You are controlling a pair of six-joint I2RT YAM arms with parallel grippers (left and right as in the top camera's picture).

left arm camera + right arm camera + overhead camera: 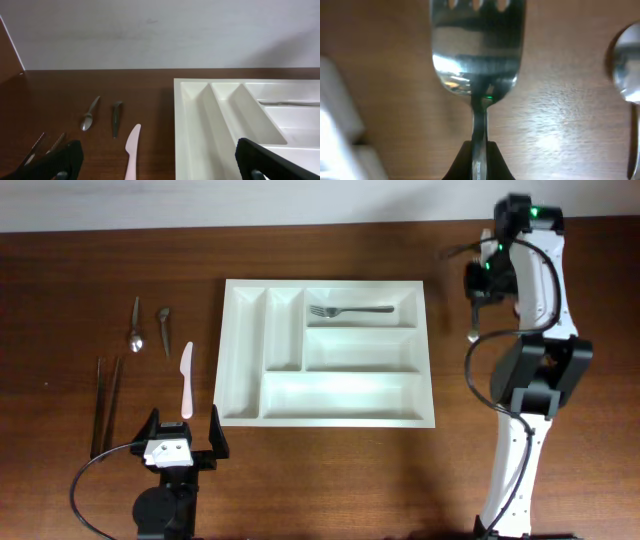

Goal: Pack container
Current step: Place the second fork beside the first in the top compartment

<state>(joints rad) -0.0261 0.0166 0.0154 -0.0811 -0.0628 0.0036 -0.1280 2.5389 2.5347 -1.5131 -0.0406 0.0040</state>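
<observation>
The white five-compartment container [228, 360] lies mid-table, with one metal fork [350, 310] in its top right wide compartment. My right gripper [480, 280] is to the right of the container, above the table. In the right wrist view it [479, 155] is shut on the handle of a second metal fork [475, 55], tines pointing away over bare wood. My left gripper [183, 430] is open and empty near the front edge, left of the container; in the left wrist view [160, 165] a pale pink knife [132, 150] lies between its fingers.
Left of the container lie the pink knife [186, 380], a metal spoon [135, 332], a short dark utensil [164, 330] and chopsticks [105, 405]. Another spoon [627, 75] lies on the table right of the held fork. A container corner [335, 130] shows at left.
</observation>
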